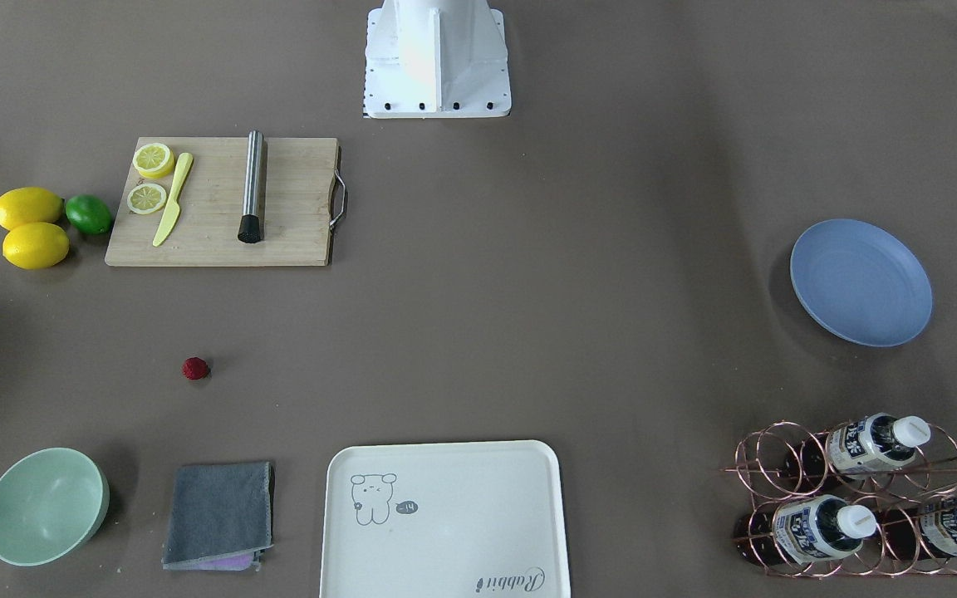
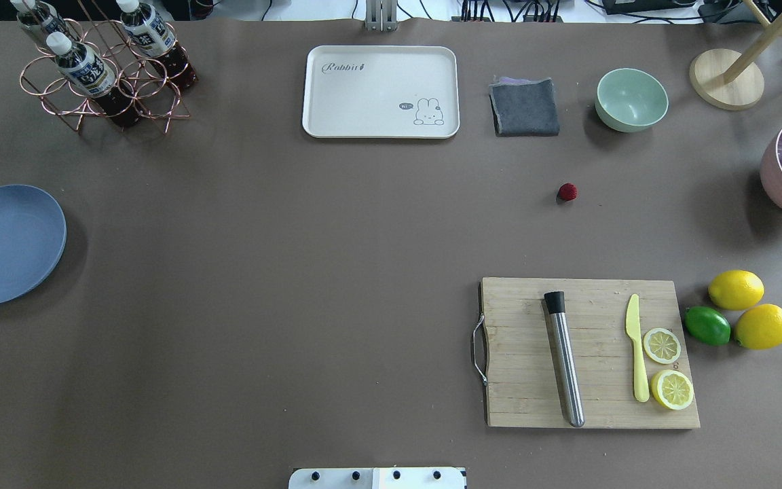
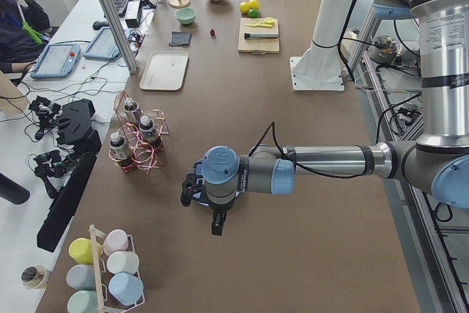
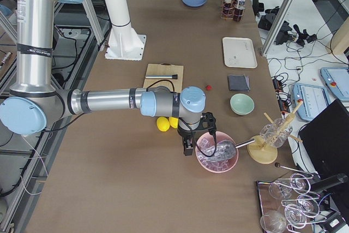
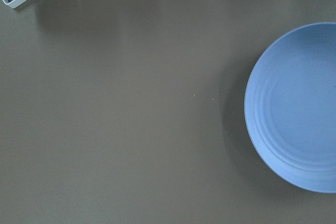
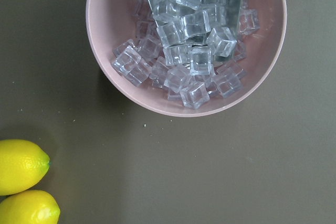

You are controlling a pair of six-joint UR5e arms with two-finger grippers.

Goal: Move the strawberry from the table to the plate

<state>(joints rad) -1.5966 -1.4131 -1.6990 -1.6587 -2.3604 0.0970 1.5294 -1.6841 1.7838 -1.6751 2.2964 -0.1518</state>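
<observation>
The strawberry is a small dark-red berry lying alone on the brown table, between the cutting board and the grey cloth. The blue plate lies bare at the table's far end from it. My left gripper hovers over the plate's area. My right gripper hangs beside a pink bowl of ice cubes, well away from the strawberry. Both grippers show only in the side views, so I cannot tell whether either is open or shut.
A wooden cutting board carries a steel muddler, a yellow knife and lemon slices. Two lemons and a lime lie beside it. A cream tray, a grey cloth, a mint bowl and a bottle rack line the far edge.
</observation>
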